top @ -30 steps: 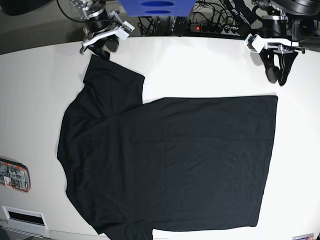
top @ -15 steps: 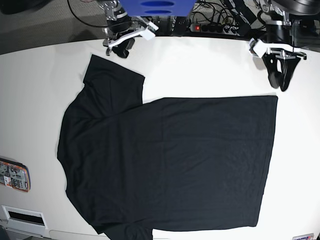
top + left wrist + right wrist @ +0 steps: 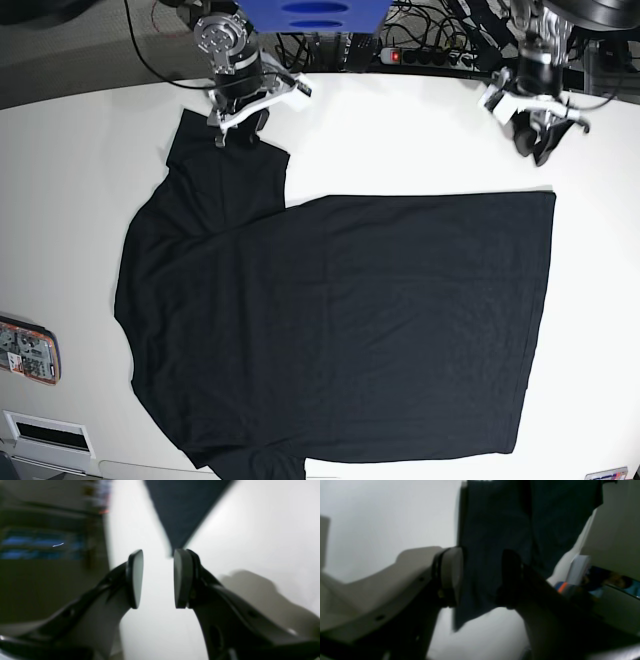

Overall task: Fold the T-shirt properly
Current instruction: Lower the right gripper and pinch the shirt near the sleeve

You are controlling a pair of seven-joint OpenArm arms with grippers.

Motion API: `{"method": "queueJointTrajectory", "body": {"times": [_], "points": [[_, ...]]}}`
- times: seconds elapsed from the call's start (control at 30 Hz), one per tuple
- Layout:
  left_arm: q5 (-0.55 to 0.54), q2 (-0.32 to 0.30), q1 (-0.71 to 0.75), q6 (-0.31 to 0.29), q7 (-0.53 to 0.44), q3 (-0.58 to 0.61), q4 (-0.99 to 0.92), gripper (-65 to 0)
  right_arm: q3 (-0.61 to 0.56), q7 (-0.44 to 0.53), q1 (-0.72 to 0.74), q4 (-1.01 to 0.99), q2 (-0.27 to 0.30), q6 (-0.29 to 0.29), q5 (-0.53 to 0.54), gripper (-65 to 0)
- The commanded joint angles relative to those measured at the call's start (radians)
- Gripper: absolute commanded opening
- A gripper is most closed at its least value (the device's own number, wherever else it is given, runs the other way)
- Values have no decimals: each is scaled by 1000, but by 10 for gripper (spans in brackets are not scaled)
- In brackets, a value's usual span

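The T-shirt (image 3: pixel 330 320) lies flat across the white counter (image 3: pixel 60 200). The left gripper (image 3: pixel 158 580) hovers beyond its far right corner, fingers (image 3: pixel 136 578) partly open, holding nothing. The right gripper (image 3: pixel 481 577) hangs above the far left sleeve, also partly open and empty
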Motion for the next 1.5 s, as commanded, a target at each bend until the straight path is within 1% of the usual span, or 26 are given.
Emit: {"method": "queueJointTrajectory", "body": {"times": [0.0,0.07,0.13,0.2,0.3,0.37,0.47,0.7,0.8,0.9,1.0,1.1,1.3,1.37,1.47], "points": [[-3,-18,-2,-11,-11,-6,7,-448,-2,5,-6,15,1,-8,18,-403],[-3,-41,-27,-49,-11,-6,7,-448,-2,1,-3,15,1,-8,71,-404],[-3,-46,-55,-68,-11,-6,4,-448,-2,-28,-3,15,1,-8,120,-404],[3,-46,-62,-68,-11,-6,7,-448,-2,-41,-3,15,3,-8,142,-404],[75,-47,-73,-68,-11,-9,7,-448,-2,-42,2,15,3,-8,151,-404],[121,-38,-79,-68,-11,-9,7,-448,0,-42,2,13,15,-8,151,-404],[153,-23,-82,-66,-11,-9,7,-448,0,-42,3,10,24,-8,153,-402],[158,-23,-125,-66,-11,-21,7,-448,0,-42,87,-13,24,-8,154,-402],[159,-23,-128,-68,-11,-34,7,-448,4,-42,97,-30,24,-8,194,-402],[159,-23,-128,-68,-11,-35,7,-448,39,-42,110,-51,26,-8,248,-402],[159,-23,-128,-68,-11,-35,7,-448,41,-42,97,-31,58,-8,260,-402],[159,-23,-128,-68,-11,-35,7,-448,41,-42,61,-21,60,-8,257,-402],[159,-26,-130,-68,-11,-35,4,-448,46,-42,57,-36,61,-6,269,-402],[159,-27,-130,-69,-9,-35,2,-448,49,-44,64,-50,67,-6,295,-402],[159,-27,-130,-69,-9,-35,2,-448,64,-82,104,-83,92,-6,366,-403]]}}
